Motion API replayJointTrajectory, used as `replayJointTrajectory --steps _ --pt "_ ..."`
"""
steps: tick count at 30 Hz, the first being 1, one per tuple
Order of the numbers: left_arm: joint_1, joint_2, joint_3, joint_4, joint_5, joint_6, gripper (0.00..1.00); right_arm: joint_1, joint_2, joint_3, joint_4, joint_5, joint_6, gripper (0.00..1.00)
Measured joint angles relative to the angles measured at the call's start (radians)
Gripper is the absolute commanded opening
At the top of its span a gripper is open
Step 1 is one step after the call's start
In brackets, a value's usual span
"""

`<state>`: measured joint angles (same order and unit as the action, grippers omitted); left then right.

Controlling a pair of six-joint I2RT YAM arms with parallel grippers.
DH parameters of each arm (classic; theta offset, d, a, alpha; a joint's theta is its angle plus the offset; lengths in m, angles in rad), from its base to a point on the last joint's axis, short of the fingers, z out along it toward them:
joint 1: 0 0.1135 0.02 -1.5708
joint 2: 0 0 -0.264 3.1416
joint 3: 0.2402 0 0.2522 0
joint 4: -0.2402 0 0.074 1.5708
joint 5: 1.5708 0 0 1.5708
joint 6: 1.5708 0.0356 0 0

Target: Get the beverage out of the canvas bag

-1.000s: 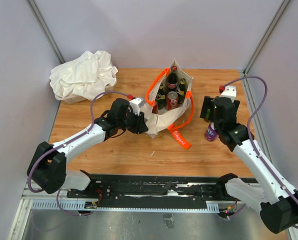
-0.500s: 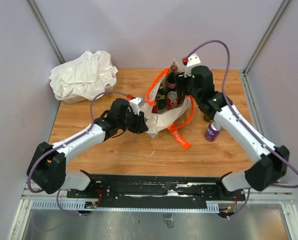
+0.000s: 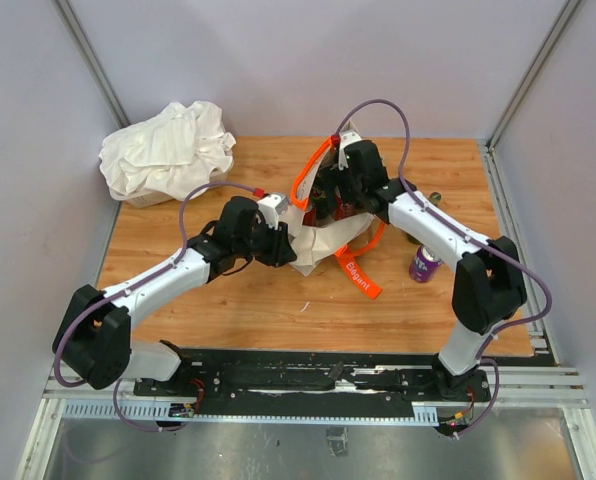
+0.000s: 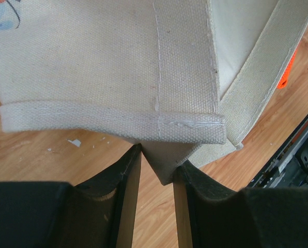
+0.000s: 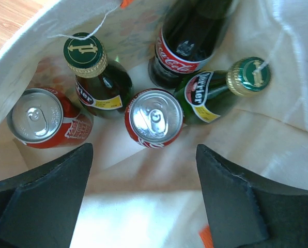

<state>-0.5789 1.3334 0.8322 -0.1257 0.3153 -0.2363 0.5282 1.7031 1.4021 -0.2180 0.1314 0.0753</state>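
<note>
The cream canvas bag [image 3: 313, 248] stands open, holding two red cans [image 5: 153, 118] and three bottles [image 5: 96, 72].

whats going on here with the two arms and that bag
The left hand is shut on a fold of the canvas bag, apparently steadying it. The right hand hangs open over the bag's mouth, above two red cans, two Perrier bottles and a Coca-Cola bottle; it grips nothing yet. A purple can stands on the table beside the bag.

a crumpled white cloth bundle [image 3: 166, 148] lies at the far left corner of the wooden table [image 3: 218, 300].
</note>
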Motion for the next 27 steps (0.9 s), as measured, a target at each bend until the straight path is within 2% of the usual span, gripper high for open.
replayJointTrajectory --steps 10,27 --pt "-0.002 0.000 -0.004 0.008 -0.001 0.001 0.34 -0.008 0.129 0.049 0.013 -0.010 0.063 0.90" --pt "-0.002 0.000 -0.013 0.020 0.000 0.000 0.35 -0.044 0.212 0.059 0.013 0.026 0.138 0.78"
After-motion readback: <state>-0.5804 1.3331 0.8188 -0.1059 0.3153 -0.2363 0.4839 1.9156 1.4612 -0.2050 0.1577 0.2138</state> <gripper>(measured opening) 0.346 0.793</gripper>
